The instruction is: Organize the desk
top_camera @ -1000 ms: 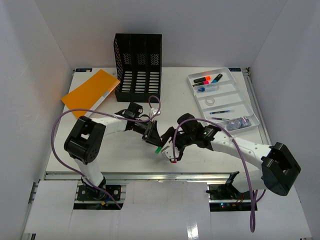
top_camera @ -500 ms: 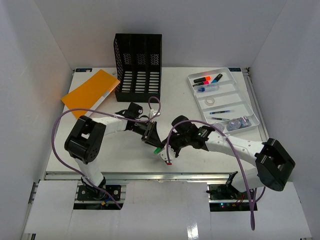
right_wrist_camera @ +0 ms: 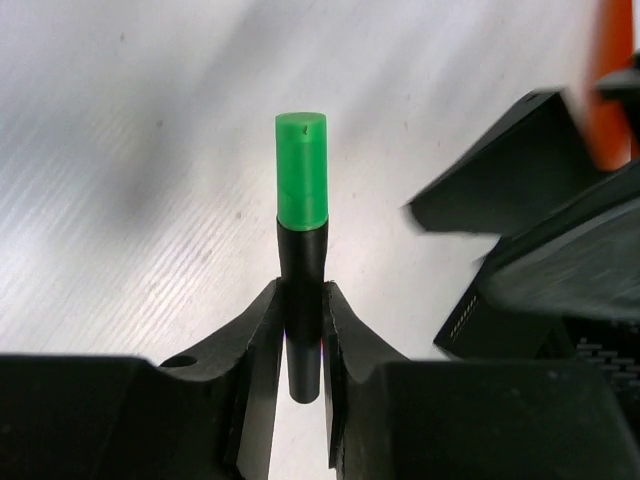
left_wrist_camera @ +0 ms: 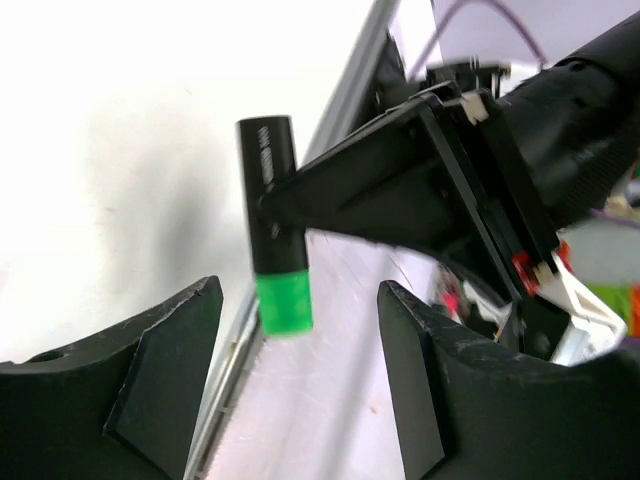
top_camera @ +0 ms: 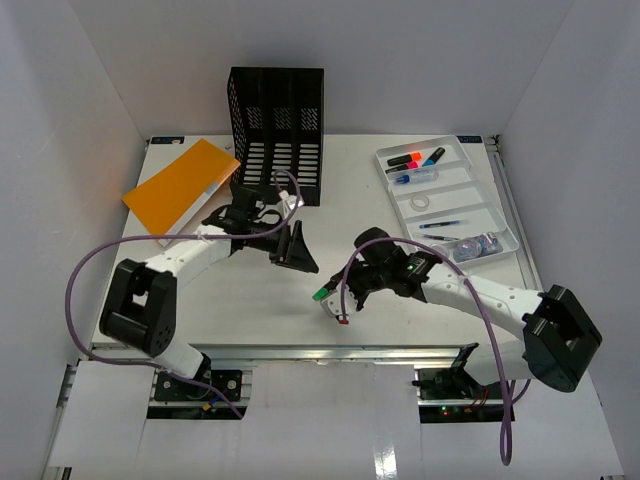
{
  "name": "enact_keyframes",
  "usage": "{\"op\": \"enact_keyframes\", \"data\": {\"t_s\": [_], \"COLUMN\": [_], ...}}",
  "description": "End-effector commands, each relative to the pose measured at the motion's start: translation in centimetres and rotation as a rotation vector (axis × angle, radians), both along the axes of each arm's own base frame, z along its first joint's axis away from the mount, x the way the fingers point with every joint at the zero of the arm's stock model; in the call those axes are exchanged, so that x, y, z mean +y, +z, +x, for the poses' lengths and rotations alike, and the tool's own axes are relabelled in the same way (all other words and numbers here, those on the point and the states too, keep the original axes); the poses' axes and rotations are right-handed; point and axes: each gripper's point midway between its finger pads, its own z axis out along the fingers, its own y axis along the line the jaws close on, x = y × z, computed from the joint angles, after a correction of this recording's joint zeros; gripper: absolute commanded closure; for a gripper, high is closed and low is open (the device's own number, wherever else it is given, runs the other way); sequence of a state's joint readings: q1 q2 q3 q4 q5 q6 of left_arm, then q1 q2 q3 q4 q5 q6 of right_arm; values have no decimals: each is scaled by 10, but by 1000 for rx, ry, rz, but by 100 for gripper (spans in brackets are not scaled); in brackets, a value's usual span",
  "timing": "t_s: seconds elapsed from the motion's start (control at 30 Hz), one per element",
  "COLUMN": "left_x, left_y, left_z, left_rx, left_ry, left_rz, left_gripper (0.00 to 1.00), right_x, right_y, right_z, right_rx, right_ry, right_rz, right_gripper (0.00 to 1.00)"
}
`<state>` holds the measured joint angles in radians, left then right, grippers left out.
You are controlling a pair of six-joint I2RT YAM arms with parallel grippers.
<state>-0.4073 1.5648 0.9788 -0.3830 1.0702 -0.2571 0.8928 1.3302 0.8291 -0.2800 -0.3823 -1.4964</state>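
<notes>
1. The right claw (right_wrist_camera: pixel 300 297) is clamped on a black cylindrical marker with a green cap (right_wrist_camera: pixel 301 190). The cap points out past its fingertips, at lower centre of the top view.
2. The left claw (top_camera: pixel 297 250), jaws spread and empty, has pulled back toward the upper left from that marker, so the handover looks complete.
3. The large flat white desk (top_camera: pixel 230 300) lies under both arms. The white compartmented plastic tray (top_camera: pixel 462 192) at upper right is probably where the marker goes next.

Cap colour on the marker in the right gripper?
Green cap, black barrel; right wrist view shows it best.
</notes>
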Motion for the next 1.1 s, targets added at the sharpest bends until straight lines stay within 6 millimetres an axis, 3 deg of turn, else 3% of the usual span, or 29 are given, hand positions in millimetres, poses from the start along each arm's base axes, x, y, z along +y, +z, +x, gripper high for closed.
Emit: {"op": "enact_keyframes", "data": {"t_s": [0.0, 0.1, 0.17, 0.27, 0.43, 0.47, 0.53, 0.57, 0.63, 0.7, 0.73, 0.83, 0.93, 1.07], "left_x": [39, 71, 89, 111, 127, 128, 132, 134, 137, 140, 140, 141, 142, 142], "left_y": [26, 24, 25, 17, 5, 5, 11, 12, 16, 17, 17, 15, 16, 17], "left_z": [41, 58, 65, 59, 53, 53, 53, 54, 55, 56, 56, 57, 57, 59], "left_rx": [-244, -319, -374, -444, -468, -469, -493, -501, -515, -526, -528, -522, -525, -533], "left_ry": [224, 412, 521, 610, 656, 659, 681, 691, 707, 722, 724, 727, 733, 743], "left_rz": [134, 253, 299, 348, 404, 407, 411, 414, 418, 423, 425, 434, 432, 430], "left_gripper": [24, 24, 23, 19, 18, 18, 18, 18, 17, 16, 15, 15, 15, 15], "right_x": [-23, -40, -59, -78, -114, -119, -147, -152, -174, -179, -184, -202, -208, -222], "right_y": [18, 36, 47, 67, 101, 103, 97, 113, 93, 99, 89, 84, 78, 39], "right_z": [27, 58, 95, 152, 251, 261, 309, 327, 362, 385, 396, 429, 447, 458], "right_rx": [46, 178, 231, 302, 512, 589, 674, 721, 825, 930, 975, 1053, 1089, 1243], "right_ry": [-120, -283, -447, -689, -1032, -1095, -1334, -1382, -1565, -1634, -1667, -1741, -1798, -1916], "right_rz": [102, 227, 304, 446, 714, 774, 910, 989, 1066, 1154, 1178, 1303, 1354, 1394], "right_gripper": [92, 92, 92, 92, 92, 92, 92, 92, 92, 92, 92, 92, 92, 92]}}
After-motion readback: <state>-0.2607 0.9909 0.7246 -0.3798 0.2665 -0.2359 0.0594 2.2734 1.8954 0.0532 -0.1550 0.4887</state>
